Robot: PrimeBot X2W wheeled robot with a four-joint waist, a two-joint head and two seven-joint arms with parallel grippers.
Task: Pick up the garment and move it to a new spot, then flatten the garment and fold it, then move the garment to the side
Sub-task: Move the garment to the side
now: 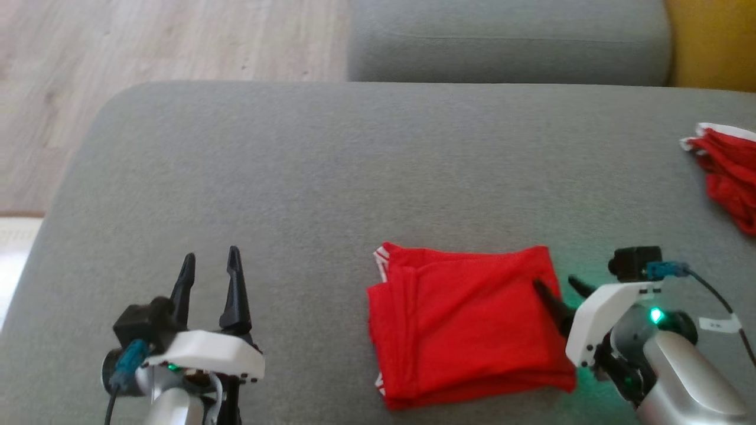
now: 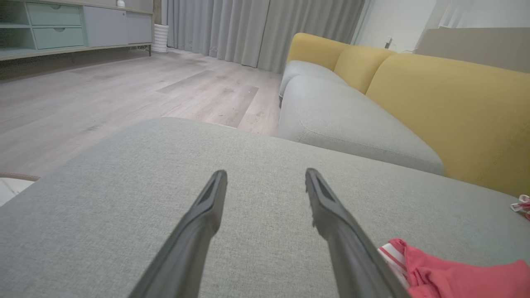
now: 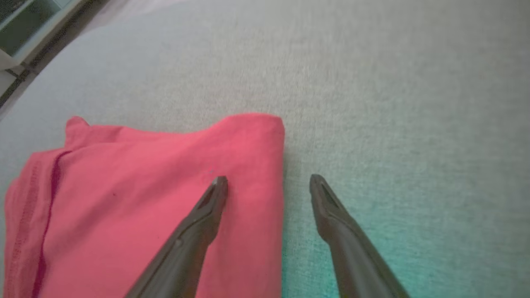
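Observation:
The garment (image 1: 466, 327) is red with white stripes at one corner and lies folded into a rough square on the grey cushion (image 1: 331, 177), near its front edge. My right gripper (image 1: 558, 288) is open at the garment's right edge, one finger over the cloth and the other beyond the edge. In the right wrist view the garment (image 3: 145, 198) spreads to the left, and the right gripper (image 3: 269, 182) straddles its edge with nothing between the fingers. My left gripper (image 1: 211, 262) stands open over bare cushion at the lower left. In the left wrist view the left gripper (image 2: 267, 176) is open, with the garment (image 2: 455, 273) at the lower right.
A second red cloth (image 1: 729, 174) lies crumpled at the cushion's far right edge. Behind stands another grey sofa seat (image 1: 508, 41) with a yellow backrest (image 2: 447, 107). Wooden floor (image 1: 147, 53) lies beyond the cushion's rounded left corner.

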